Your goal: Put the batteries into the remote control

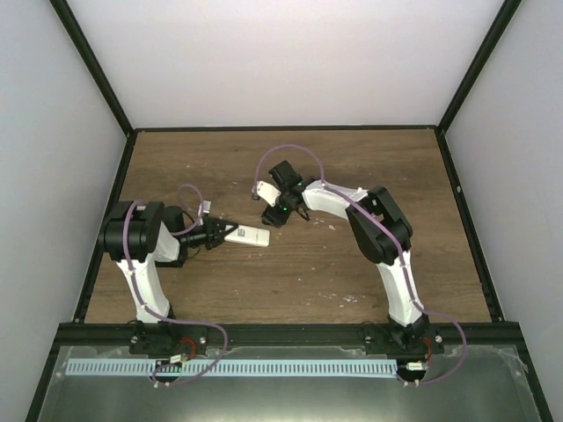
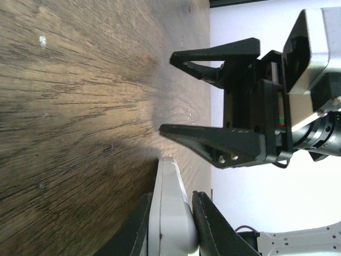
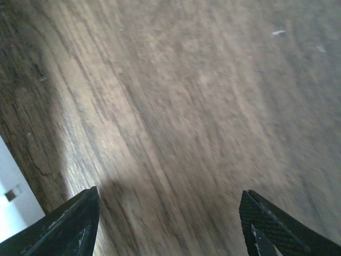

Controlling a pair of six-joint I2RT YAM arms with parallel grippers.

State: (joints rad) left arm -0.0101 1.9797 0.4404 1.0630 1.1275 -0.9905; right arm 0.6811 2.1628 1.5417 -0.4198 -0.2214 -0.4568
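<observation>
My left gripper (image 1: 220,236) is shut on one end of the white remote control (image 1: 248,236), which points right just above the wooden table (image 1: 352,167). From the left wrist the remote control (image 2: 171,213) shows edge-on, clamped between the two black fingers (image 2: 213,229). My right gripper (image 1: 271,214) hovers open just past the remote's free end, with nothing between its fingers. It also shows in the left wrist view as my right gripper (image 2: 166,93), jaws spread wide. The right wrist view has a white corner of the remote control (image 3: 10,202) at its left edge. The batteries are out of view.
A black frame edges the table, with white walls on three sides (image 1: 281,61). Pale specks of chipped wood (image 3: 278,33) dot the boards. The right arm's elbow (image 1: 383,224) stands over the right half of the table.
</observation>
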